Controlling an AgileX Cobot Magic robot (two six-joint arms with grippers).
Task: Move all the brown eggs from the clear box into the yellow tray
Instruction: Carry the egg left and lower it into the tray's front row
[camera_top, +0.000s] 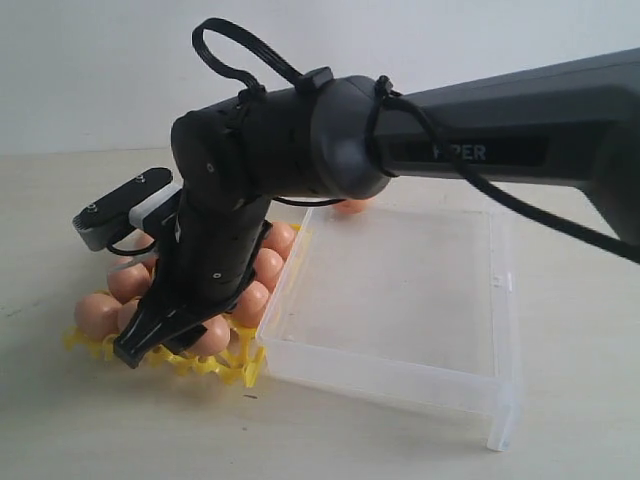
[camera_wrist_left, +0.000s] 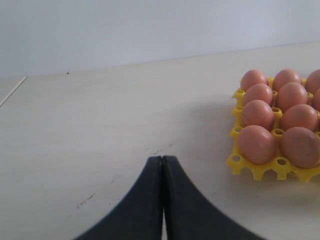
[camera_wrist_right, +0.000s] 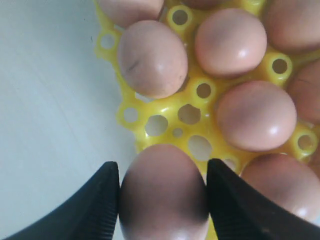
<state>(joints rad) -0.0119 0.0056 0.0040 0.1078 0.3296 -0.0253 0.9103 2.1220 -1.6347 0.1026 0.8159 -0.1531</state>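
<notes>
the right arm (camera_top: 300, 130) fills the middle of the exterior view, hiding much of the yellow tray (camera_top: 240, 368) and the far left corner of the clear box (camera_top: 380, 385). a lone egg (camera_top: 350, 206) peeks out under the arm at the box's far wall; whether inside or behind it is unclear. the tray lies just beside the box's left wall, crowded with brown eggs (camera_wrist_left: 256, 144), some cut off by the frame. the right gripper (camera_wrist_right: 164, 167) clamps the held egg (camera_wrist_right: 164, 200) on both sides, over an empty cup (camera_wrist_right: 189, 114) at the tray's outer edge. the left gripper (camera_wrist_left: 162, 159) is pressed closed on nothing above open table (camera_wrist_left: 100, 125), well apart from the tray.
</notes>
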